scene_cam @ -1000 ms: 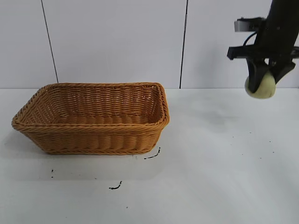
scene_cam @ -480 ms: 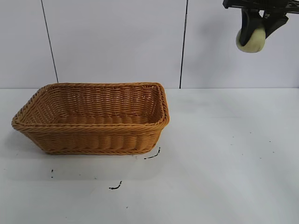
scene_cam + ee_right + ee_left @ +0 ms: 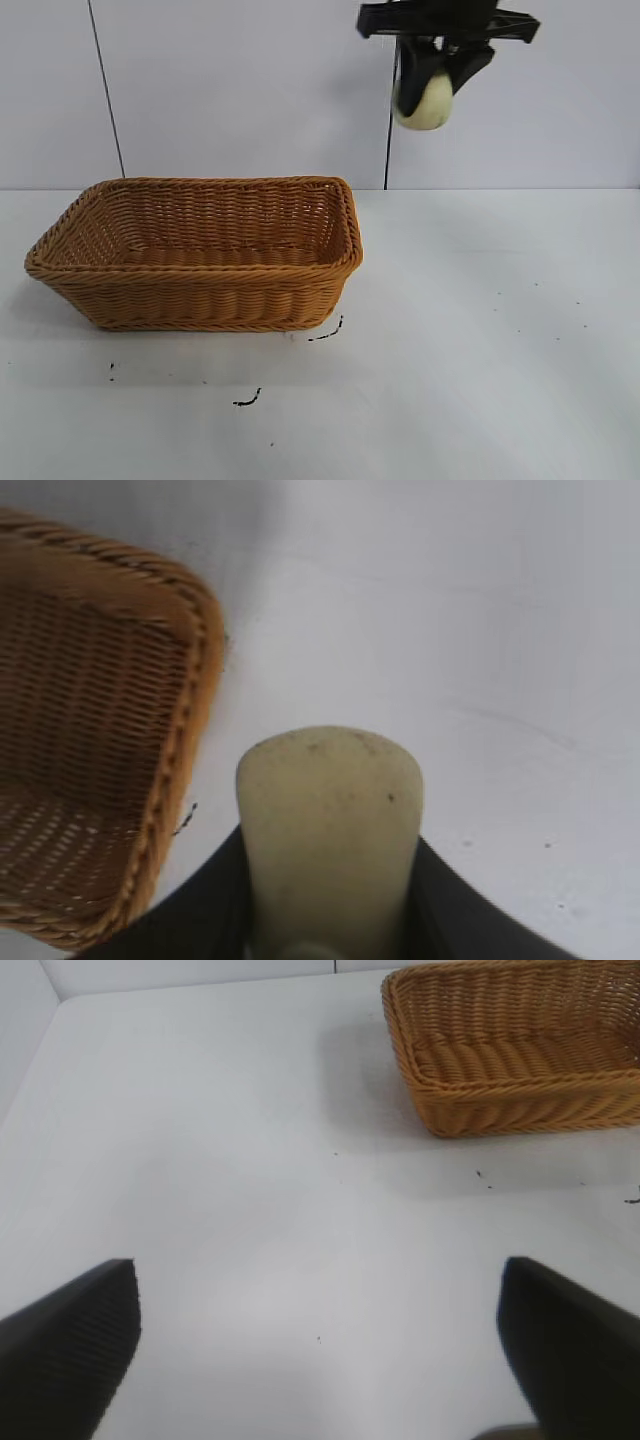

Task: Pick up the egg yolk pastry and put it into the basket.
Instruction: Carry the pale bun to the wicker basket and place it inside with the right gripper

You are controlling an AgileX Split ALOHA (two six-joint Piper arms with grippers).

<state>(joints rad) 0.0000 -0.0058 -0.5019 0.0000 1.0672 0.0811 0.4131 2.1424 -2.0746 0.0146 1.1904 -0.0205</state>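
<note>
One egg yolk pastry [image 3: 424,101] clamped in right gripper [image 3: 430,85], high above table [image 3: 480,330], just right of the one wicker basket [image 3: 200,255]. Left gripper [image 3: 320,1345] spread wide over bare table, holding nothing

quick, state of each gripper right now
Left gripper: open, holding nothing, over bare table.
Right gripper: shut on the egg yolk pastry, high in the air, right of the basket.

right gripper [image 3: 432,85]: matte black, flat crossbar above 2 tapered fingers. left gripper [image 3: 320,1345]: 2 black fingers, finely ribbed pads [image 3: 75,1335].
</note>
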